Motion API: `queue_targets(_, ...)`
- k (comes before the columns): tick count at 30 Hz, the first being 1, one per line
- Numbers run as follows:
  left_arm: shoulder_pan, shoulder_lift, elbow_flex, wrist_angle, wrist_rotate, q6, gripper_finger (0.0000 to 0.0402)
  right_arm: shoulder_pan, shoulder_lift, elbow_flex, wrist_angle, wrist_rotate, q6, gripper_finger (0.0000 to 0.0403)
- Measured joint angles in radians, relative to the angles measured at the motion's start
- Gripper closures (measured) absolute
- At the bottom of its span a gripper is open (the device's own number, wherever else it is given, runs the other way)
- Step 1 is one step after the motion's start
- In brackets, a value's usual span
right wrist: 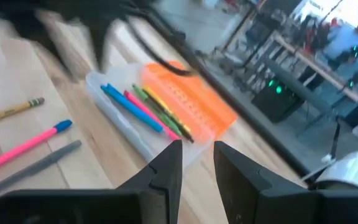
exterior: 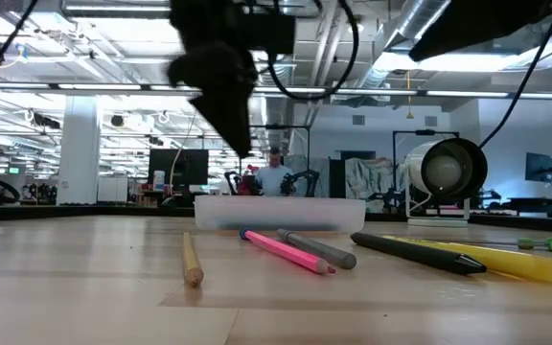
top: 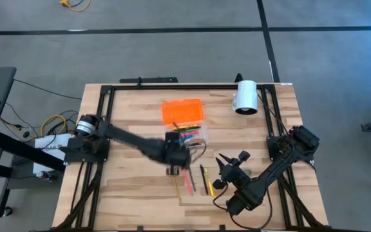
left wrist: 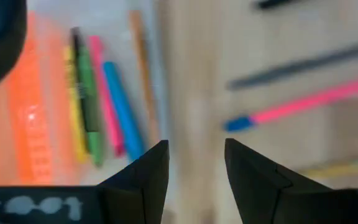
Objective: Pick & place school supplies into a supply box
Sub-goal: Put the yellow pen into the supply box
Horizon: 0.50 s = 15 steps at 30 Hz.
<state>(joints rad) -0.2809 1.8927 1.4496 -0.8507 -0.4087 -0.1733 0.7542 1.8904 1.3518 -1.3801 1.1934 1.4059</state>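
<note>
Wood-plank table (top: pixel 127 187), high view: my left gripper (top: pixel 176 158) sits mid-frame just below the supply box (top: pixel 192 132), whose ridged orange lid (top: pixel 184 111) lies flipped up. Left wrist view: fingers parted, nothing btwn them; thin plastic pens already lie in the clear tray. Looks like a drop's done; next I need the pink pen (left wrist: pixel 309 102). Right gripper (top: pixel 230 169), lower right, waits, jaws apart, empty.

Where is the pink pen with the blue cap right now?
In the high view the pink pen with the blue cap lies on the table near the front centre, just in front of the clear supply box, with a grey pen beside it.
</note>
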Motion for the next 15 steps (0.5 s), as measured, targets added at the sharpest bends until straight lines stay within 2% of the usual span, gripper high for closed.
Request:
queue_targets(6, -0.210, 0.001, -0.096, 0.019, -0.083, -0.117, 0.0255, -0.042, 0.000, 0.000, 0.057, -0.102, -0.001, 0.0317)
queue_targets(15, -0.509, 0.001, -0.244, 0.030, -0.411, -0.412, 0.0255, -0.098, 0.000, 0.000, 0.343, -0.212, -0.241, 0.0317)
